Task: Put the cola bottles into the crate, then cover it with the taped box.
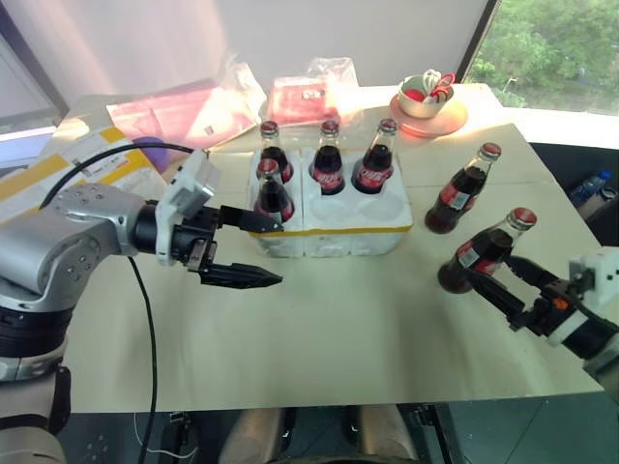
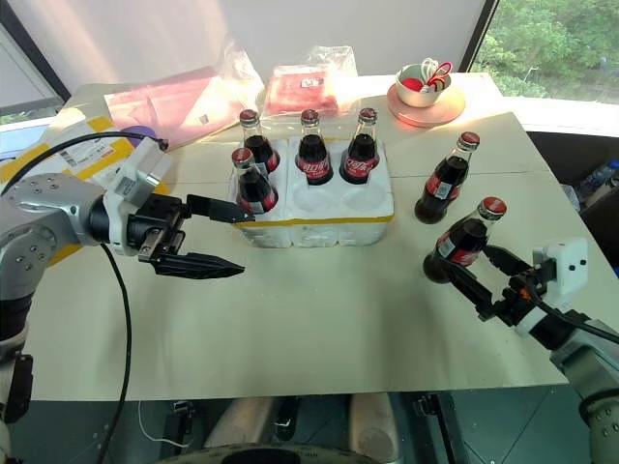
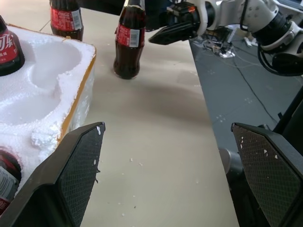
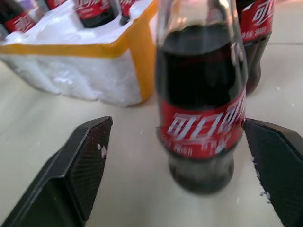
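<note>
The crate, a low white foam tray with a yellow band, stands mid-table. It holds several cola bottles: three in the back row and one in the front left well. The other two front wells are bare. Two more cola bottles stand on the table to its right, one farther back and one nearer. My right gripper is open, its fingers on either side of this nearer bottle without touching it. My left gripper hangs open before the crate's front left corner. The taped box lies at the far left.
A pink saucer with a cup sits at the back right corner. Clear bags with red packets and a pink sheet lie along the back. The table's right edge runs close behind my right gripper. A black cable hangs from the left arm.
</note>
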Action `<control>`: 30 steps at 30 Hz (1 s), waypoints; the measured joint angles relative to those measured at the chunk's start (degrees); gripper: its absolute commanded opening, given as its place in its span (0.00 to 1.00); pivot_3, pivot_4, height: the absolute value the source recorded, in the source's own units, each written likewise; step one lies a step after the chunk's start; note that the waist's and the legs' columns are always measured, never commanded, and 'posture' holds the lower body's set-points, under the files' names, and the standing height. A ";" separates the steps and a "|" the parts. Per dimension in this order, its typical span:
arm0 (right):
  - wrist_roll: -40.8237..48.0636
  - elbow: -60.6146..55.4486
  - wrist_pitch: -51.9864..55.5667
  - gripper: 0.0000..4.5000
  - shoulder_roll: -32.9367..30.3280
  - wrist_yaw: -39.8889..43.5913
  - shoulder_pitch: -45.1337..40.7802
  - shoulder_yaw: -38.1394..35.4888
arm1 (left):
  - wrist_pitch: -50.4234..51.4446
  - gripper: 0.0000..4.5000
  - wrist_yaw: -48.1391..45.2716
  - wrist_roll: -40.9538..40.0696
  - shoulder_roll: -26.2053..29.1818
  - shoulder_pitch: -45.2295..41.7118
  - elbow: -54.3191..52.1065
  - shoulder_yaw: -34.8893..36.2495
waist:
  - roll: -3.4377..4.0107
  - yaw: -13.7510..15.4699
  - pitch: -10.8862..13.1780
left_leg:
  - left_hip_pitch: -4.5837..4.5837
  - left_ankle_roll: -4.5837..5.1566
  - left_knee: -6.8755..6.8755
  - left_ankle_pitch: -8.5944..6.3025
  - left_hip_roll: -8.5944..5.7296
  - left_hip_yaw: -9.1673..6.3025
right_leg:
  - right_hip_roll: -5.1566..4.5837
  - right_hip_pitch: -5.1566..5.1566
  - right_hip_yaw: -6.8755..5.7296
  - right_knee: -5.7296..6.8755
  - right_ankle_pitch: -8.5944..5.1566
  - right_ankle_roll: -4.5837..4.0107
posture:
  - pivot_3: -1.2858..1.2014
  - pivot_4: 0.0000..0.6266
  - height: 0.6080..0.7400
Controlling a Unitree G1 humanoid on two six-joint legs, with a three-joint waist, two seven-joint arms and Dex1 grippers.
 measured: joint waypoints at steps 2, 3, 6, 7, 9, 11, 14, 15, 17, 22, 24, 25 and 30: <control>-0.75 1.63 -0.76 1.00 0.00 -0.47 -0.66 1.36 | 0.00 0.99 0.10 0.00 -0.11 0.01 0.00 0.00 | 0.00 0.06 0.00 | -0.01 0.00 0.00 0.00 0.00 0.00 | 0.00 0.00 0.00 0.00 0.00 0.00 | 0.52 0.24 0.99; -0.77 2.92 -1.16 1.00 0.01 -0.67 -1.77 2.30 | 0.01 0.99 0.25 0.01 -0.12 0.01 0.00 0.01 | 0.00 0.02 0.00 | 0.00 0.00 0.00 0.00 0.00 0.00 | 0.00 0.00 0.00 0.00 0.00 0.01 | 0.52 0.24 0.99; -0.72 5.13 -1.91 1.00 0.02 -1.02 -5.09 4.57 | 0.08 0.99 0.94 -0.03 -0.24 0.01 -0.01 0.00 | 0.00 -0.04 0.01 | 0.01 0.01 0.00 0.01 -0.01 0.00 | 0.00 0.01 0.00 0.00 0.01 0.01 | 0.52 0.24 0.99; -0.75 5.55 -2.15 1.00 0.02 -1.07 -5.61 5.07 | 0.09 0.99 1.02 -0.04 -0.26 0.01 -0.02 0.01 | 0.00 -0.03 0.01 | 0.01 0.01 -0.01 0.01 -0.01 0.00 | 0.01 0.01 0.00 0.00 0.01 0.02 | 0.52 0.24 0.99; -0.99 7.55 -2.92 0.88 0.06 -1.53 -7.81 6.66 | 0.10 1.00 1.19 -0.03 -0.32 0.01 -0.02 0.00 | 0.00 -0.06 0.01 | 0.01 0.01 -0.01 0.01 -0.01 0.00 | 0.03 0.00 0.00 0.00 0.10 0.17 | 0.52 0.24 0.99; -1.24 8.82 -3.41 0.71 0.16 -1.98 -8.82 7.11 | 0.09 1.00 1.25 -0.03 -0.41 0.00 -0.02 0.00 | 0.00 -0.03 0.01 | 0.01 0.01 -0.02 0.01 -0.01 0.00 | 0.04 -0.01 0.00 0.01 0.10 0.18 | 0.52 0.24 0.99; -0.11 9.02 -3.37 0.61 0.08 -2.17 -9.73 7.01 | 0.09 1.00 1.46 -0.01 -0.42 -0.01 -0.01 0.00 | 0.00 -0.02 0.01 | 0.00 0.01 -0.04 0.01 0.00 -0.02 | 0.04 -0.02 0.00 0.00 0.10 0.18 | 0.52 0.24 0.99; 0.67 8.86 -2.95 0.61 0.07 -2.15 -9.78 7.16 | 0.09 1.00 1.58 -0.01 -0.41 -0.01 -0.01 0.01 | 0.03 -0.03 0.03 | 0.00 0.01 -0.04 0.01 -0.01 -0.02 | 0.04 -0.03 0.00 0.01 0.10 0.18 | 0.52 0.24 0.99; 3.02 8.70 -1.43 0.61 0.05 -2.40 -10.20 7.00 | 0.09 1.00 1.84 -0.02 -0.42 -0.02 0.00 0.01 | 0.04 -0.03 0.04 | -0.01 0.01 -0.05 0.01 -0.01 -0.02 | 0.04 -0.04 0.00 0.00 0.10 0.18 | 0.52 0.24 0.99; 17.55 7.33 3.82 0.61 -2.74 -6.76 -19.45 4.33 | 0.09 1.00 2.57 -0.05 -1.03 -0.03 -0.02 0.08 | 0.36 -0.37 0.23 | -0.09 0.01 -0.04 0.01 -0.01 0.01 | 0.00 -0.15 0.02 0.01 0.12 0.17 | 0.52 0.24 0.99; 25.02 5.98 4.35 0.61 -4.57 -9.87 -27.11 3.46 | 0.08 1.00 3.11 -0.08 -1.36 0.02 -0.08 0.11 | 0.39 -0.37 0.25 | -0.09 0.00 -0.15 0.02 0.02 -0.01 | 0.02 -0.19 0.01 0.02 0.12 0.17 | 0.52 0.24 0.99; 27.74 5.27 4.50 0.61 -4.82 -11.38 -31.22 3.95 | 0.07 1.00 3.40 -0.05 -1.36 0.12 -0.02 0.22 | 0.35 -0.32 0.25 | -0.08 -0.01 -0.19 0.02 0.08 -0.01 | 0.08 -0.19 0.00 0.01 0.12 0.17 | 0.52 0.24 0.99; 27.59 7.22 5.10 0.61 -2.58 -14.88 -46.78 16.29 | -0.50 1.00 4.42 0.03 -1.93 0.07 0.50 0.51 | 0.31 -0.41 0.24 | -0.13 -0.05 -0.35 0.06 0.08 0.00 | 0.10 -0.30 0.01 -0.05 0.13 0.15 | 0.52 0.24 0.99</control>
